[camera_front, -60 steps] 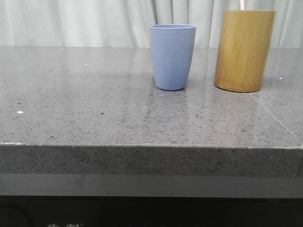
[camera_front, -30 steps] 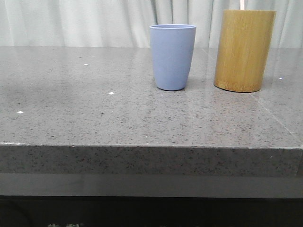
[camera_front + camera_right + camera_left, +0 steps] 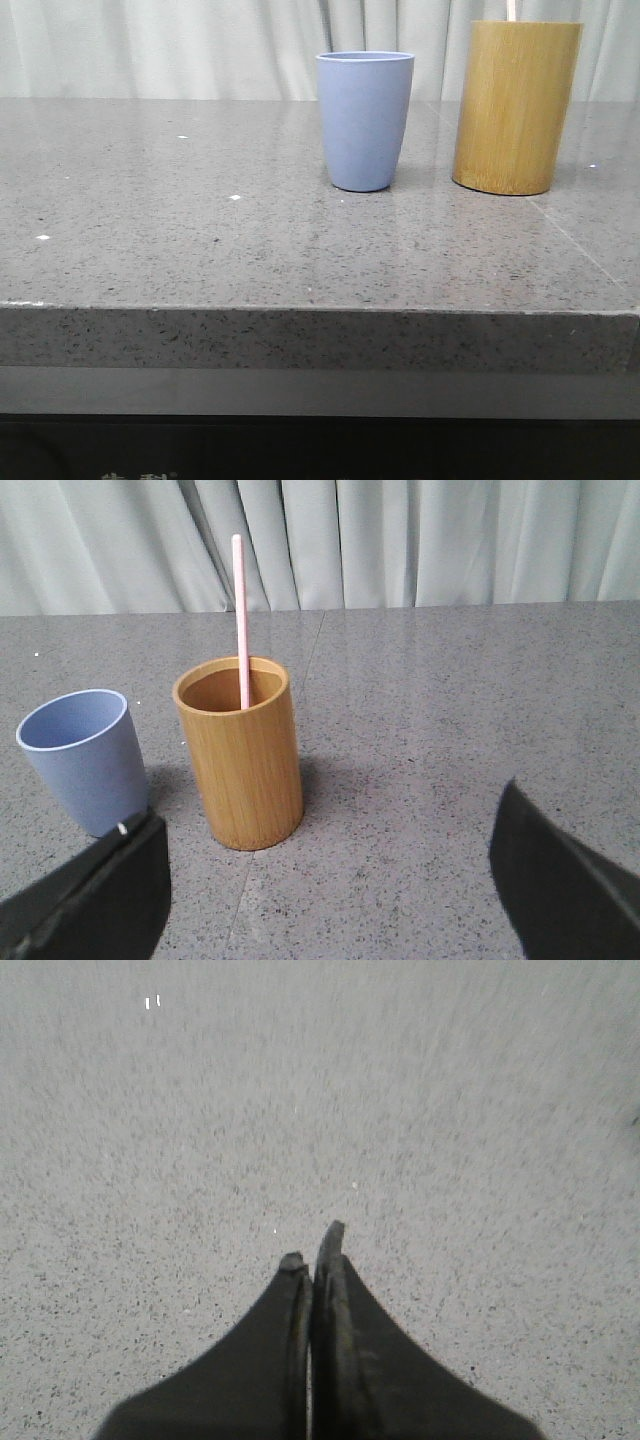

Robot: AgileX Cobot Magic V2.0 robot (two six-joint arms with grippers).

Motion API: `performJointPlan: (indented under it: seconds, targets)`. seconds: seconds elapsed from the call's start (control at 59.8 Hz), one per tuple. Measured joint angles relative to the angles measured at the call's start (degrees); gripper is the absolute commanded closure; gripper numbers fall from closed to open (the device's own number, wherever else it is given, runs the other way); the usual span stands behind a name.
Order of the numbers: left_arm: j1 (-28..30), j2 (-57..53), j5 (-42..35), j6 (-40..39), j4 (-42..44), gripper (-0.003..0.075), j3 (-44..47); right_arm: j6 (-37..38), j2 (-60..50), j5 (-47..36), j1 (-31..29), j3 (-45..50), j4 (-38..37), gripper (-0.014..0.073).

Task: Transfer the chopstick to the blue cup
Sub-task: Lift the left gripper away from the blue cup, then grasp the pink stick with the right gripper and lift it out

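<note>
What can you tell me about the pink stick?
The pink stick is one thin, straight, pale pink chopstick. It stands almost upright inside the wooden cup, near the back of the rim, and pokes far above it. Its lower part is hidden inside. In the front view only a tiny bit shows above the wooden cup. The blue cup stands beside it, and no gripper touches the stick.

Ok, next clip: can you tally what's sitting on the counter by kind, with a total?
Blue cup: 1
Bamboo holder: 1
Pink chopstick, standing in the bamboo holder: 1 visible
Total: 3
</note>
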Motion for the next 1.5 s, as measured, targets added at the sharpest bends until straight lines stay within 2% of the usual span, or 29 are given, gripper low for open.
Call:
performJointPlan:
  seconds: [0.117, 0.284, 0.485, 0.836, 1.07, 1.32, 1.404, 1.504]
  targets:
    - [0.0, -9.6, -4.1, 0.0, -0.4, 0.0739, 7.2, 0.0, 0.0, 0.0, 0.0, 0.0, 0.0, -0.0058]
    - [0.0, -19.9, -5.2, -0.1, -0.4, 0.0739, 13.6, 0.0, 1.3, -0.1, 0.0, -0.4, 0.0, -0.0058]
    - [0.0, -27.8, -5.6, -0.1, -0.7, 0.0739, 16.8, 0.0, 10.8, -3.6, 0.3, -4.2, 0.0, -0.0058]
    - [0.0, -28.7, -5.6, -0.1, -0.8, 0.0739, 17.0, 0.0, 41.1, -15.7, 10.1, -21.9, 0.0, -0.0058]
    - [0.0, -28.7, -5.6, -0.1, -0.8, 0.0739, 17.0, 0.0, 57.1, -16.4, 10.6, -35.0, 0.0, -0.0058]
    - [0.0, -28.7, -5.6, -0.1, -0.8, 0.0739, 17.0, 0.0, 67.0, -16.4, 10.6, -43.3, 0.0, -0.0057]
    - [0.0, -28.7, -5.6, -0.1, -0.8, 0.0739, 17.0, 0.0, 68.9, -16.4, 10.6, -45.1, -0.1, -0.0015]
    - [0.0, -28.7, -5.6, -0.1, -0.8, 0.0739, 17.0, 0.0, 70.3, -16.4, 10.3, -45.8, -0.2, 0.0146]
